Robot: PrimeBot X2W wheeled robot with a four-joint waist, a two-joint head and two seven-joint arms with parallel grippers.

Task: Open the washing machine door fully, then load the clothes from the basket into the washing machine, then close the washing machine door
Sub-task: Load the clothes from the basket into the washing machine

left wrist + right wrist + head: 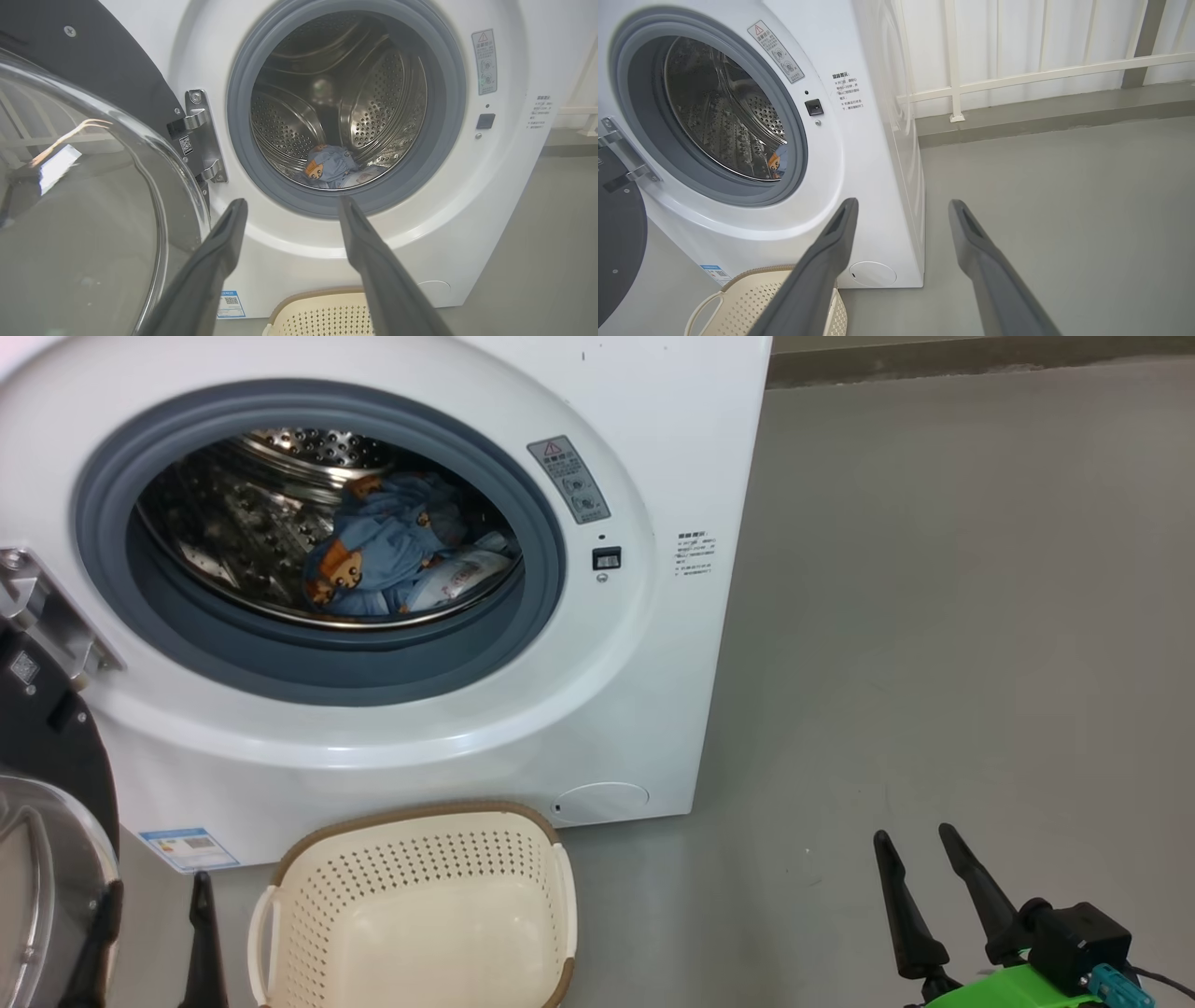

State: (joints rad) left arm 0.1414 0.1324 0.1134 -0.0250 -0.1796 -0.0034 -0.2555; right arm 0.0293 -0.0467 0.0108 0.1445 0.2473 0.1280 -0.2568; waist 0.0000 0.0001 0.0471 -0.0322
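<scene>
The clothes [392, 551] lie in a heap at the bottom of the steel drum [243, 523]: light-blue fabric printed with brown and orange bears, and a pale piece on the right of the heap. A grey-blue gasket [327, 663] rings the drum in the front of the white washing machine [653, 429]. The washing machine door [47, 784] hangs swung out to the left on its metal hinge [47, 607], with its black rim above and its clear glass bowl bulging toward the near side.

The basket [420, 868] stands on the grey floor [934, 616] close in front of the machine, below the opening, and its bare cream bottom is in view. A small blue label sticker [189, 847] sits low on the machine's front, just left of the basket.

The left hand [157, 884] is released, its two dark fingers spread, low at the near left between the door's glass and the basket. Whether its outer finger touches the glass I cannot tell. The right hand [913, 835] is released too, fingers apart, at the near right over bare floor, well apart from the machine. A white railing [1017, 74] stands at the far right.
</scene>
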